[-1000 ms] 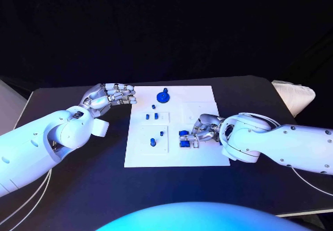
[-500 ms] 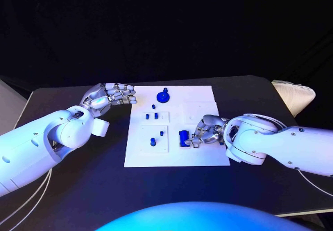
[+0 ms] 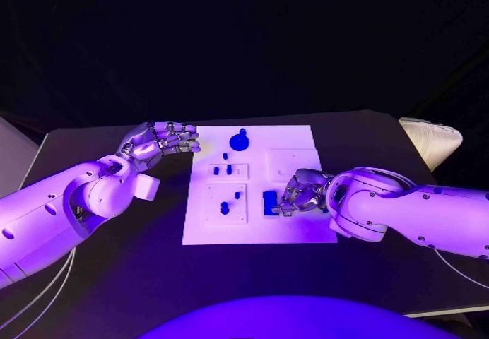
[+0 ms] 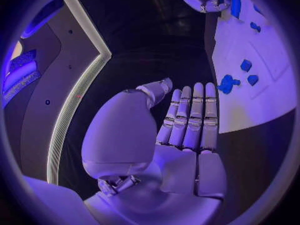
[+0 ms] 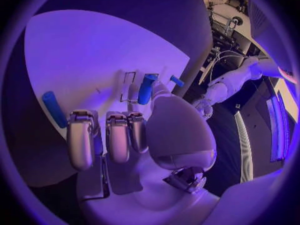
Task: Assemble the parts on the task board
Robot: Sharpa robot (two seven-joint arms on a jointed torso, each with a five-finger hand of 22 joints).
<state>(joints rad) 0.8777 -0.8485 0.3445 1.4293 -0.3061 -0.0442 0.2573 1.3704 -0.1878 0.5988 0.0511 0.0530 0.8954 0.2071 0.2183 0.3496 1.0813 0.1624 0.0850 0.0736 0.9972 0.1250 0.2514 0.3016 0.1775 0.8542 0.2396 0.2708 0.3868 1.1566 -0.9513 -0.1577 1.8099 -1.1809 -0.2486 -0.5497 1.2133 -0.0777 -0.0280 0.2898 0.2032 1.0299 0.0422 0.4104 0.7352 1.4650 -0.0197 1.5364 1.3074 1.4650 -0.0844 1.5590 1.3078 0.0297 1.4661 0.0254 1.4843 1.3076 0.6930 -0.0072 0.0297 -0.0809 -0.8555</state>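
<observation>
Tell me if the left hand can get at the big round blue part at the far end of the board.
Probably yes. The left hand hovers just off the task board beside the round blue part, with only bare board between them.

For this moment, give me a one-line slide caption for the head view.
Right hand hovers over the task board beside a blue part; left hand curled at the board's left edge.

Clearance around the task board (image 3: 295, 229)

My left robot hand (image 3: 160, 140) hovers off the board's far left corner over bare tabletop (image 3: 112, 272); my right robot hand (image 3: 302, 192) covers its right-middle, beside a blue block (image 3: 270, 202). Small blue parts (image 3: 225, 207) stand mid-board.
</observation>
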